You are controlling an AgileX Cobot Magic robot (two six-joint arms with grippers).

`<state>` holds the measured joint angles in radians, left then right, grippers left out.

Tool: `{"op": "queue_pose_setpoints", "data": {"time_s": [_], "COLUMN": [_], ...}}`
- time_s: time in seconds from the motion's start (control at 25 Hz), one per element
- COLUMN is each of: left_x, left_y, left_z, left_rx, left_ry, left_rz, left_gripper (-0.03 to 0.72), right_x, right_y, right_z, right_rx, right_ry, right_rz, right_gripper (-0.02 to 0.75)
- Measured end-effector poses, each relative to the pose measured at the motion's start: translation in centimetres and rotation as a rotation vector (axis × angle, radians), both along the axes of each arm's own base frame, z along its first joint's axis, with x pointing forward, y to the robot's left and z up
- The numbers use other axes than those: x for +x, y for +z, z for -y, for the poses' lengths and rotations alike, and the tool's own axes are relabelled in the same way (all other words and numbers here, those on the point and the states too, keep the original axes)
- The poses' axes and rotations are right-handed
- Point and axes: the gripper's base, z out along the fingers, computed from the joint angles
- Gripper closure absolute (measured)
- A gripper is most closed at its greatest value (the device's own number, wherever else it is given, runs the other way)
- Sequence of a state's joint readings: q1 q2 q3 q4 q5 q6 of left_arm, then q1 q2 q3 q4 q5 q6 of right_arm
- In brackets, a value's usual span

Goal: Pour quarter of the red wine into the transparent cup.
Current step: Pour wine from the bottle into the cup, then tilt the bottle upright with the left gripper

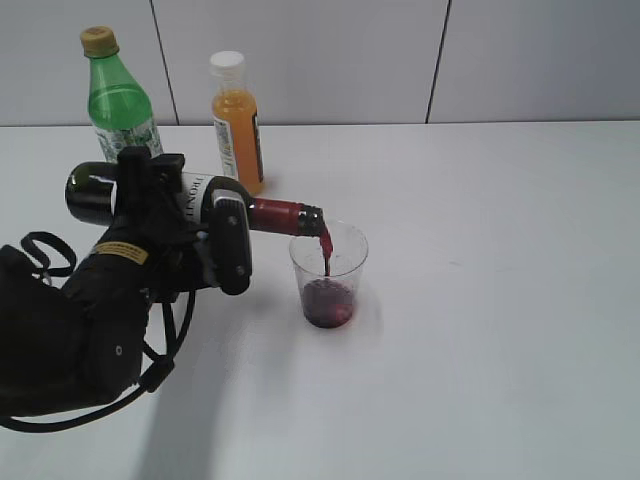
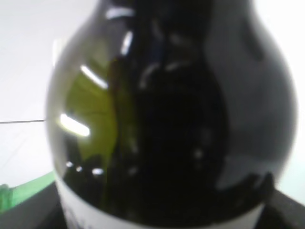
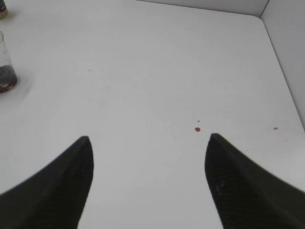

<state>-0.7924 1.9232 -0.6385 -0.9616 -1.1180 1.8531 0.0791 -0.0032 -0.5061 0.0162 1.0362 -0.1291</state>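
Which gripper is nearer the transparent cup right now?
Left. The left gripper holds the wine bottle tipped over the transparent cup; the right gripper hangs open farther away.

Glossy dark glass wine bottle [image 1: 150, 195], clear plastic cup [image 1: 329, 272], matt white table [image 1: 500, 300]
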Motion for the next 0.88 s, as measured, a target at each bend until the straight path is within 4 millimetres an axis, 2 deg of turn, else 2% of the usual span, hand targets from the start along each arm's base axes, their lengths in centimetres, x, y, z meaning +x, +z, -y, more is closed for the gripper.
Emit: {"op": "queue_pose_setpoints", "data": {"time_s": [0.36,0.6,0.88], "left_x": [0.05,0.79,0.86], "left_y": [0.07,0.84,0.93], "left_z": [0.13,0.90,0.98], "left_rx": [0.005,-0.026,-0.197], "left_ry": [-0.011,-0.015,0.020], "left_rz": [0.004,0.036,0.048], "left_gripper": [0.137,0.137,0.137], "right_x": [0.00,0.00,0.00], "right_y": [0.00,0.00,0.00], "right_z": [0.00,0.00,0.00], "right_rx": [0.000,0.000,0.000], "right_ry": [0.000,0.000,0.000], "right_rz": [0.000,0.000,0.000], "right_gripper": [0.152,0.152,0.152]}}
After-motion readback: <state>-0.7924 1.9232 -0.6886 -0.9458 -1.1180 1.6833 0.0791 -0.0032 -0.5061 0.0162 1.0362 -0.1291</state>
